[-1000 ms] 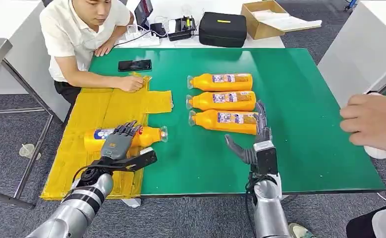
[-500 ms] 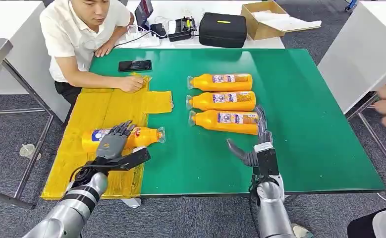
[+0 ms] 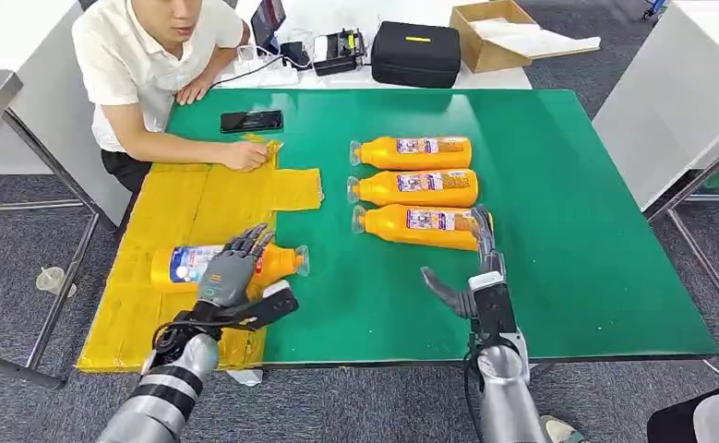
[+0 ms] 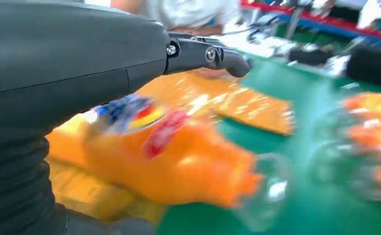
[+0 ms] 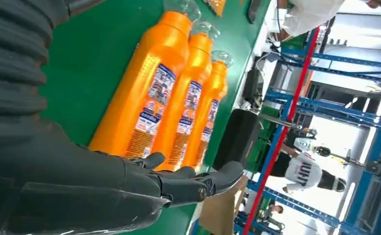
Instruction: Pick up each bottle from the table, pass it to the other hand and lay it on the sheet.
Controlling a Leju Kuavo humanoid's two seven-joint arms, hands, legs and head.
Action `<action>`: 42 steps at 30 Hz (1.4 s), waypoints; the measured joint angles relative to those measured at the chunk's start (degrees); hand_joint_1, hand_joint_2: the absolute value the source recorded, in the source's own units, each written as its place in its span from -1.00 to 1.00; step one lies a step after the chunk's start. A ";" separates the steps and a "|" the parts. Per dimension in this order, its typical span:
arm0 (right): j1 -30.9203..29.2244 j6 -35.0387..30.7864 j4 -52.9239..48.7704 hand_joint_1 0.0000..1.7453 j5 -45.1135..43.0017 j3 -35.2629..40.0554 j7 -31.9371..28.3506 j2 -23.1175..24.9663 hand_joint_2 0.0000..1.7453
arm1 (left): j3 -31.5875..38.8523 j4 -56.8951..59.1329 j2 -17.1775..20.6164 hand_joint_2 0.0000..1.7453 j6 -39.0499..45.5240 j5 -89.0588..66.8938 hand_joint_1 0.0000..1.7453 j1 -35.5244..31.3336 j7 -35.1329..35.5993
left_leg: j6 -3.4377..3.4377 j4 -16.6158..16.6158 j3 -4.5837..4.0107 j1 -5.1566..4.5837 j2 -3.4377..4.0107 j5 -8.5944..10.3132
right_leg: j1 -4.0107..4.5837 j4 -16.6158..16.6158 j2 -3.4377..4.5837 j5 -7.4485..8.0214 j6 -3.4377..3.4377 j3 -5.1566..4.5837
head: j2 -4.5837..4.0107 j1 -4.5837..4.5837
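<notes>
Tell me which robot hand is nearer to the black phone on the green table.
Left. The left hand rests over the bottle on the yellow sheet, on the same side of the table as the black phone. The right hand is open by the nearest bottle in the row, farther across.

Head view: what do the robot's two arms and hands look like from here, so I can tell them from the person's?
Both arms are silver metal tubes, the left one with dark bands. The left hand has a grey back with a small orange mark, dark fingers and black cables at the wrist. The right hand is grey with dark fingers, above a black boxy wrist block.
</notes>
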 measured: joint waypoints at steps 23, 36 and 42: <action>4.38 5.92 -3.39 -1.00 0.46 1.42 4.94 1.22 1.00 | -11.42 -30.16 -3.45 1.00 -4.77 13.60 -1.00 13.80 -3.30 | 0.00 -0.01 -0.04 0.01 -0.01 -0.02 | 0.01 -0.01 0.00 -0.01 0.00 -0.04 | 0.00 0.00; 6.23 -5.88 -6.61 -1.00 13.03 4.04 8.29 0.68 1.00 | -12.86 -33.44 -4.43 1.00 -8.20 22.58 -1.00 16.69 -2.84 | 0.00 -0.01 -0.04 0.00 0.00 -0.03 | 0.00 -0.01 0.00 -0.02 0.00 -0.04 | 0.00 0.00; 7.17 -17.03 -9.95 -1.00 37.93 5.46 17.80 -2.21 1.00 | -12.84 -33.87 -5.29 1.00 -15.41 40.40 -1.00 20.21 -0.26 | 0.02 -0.01 -0.05 -0.03 -0.04 -0.06 | -0.02 -0.03 -0.02 -0.04 0.00 -0.07 | 0.00 0.00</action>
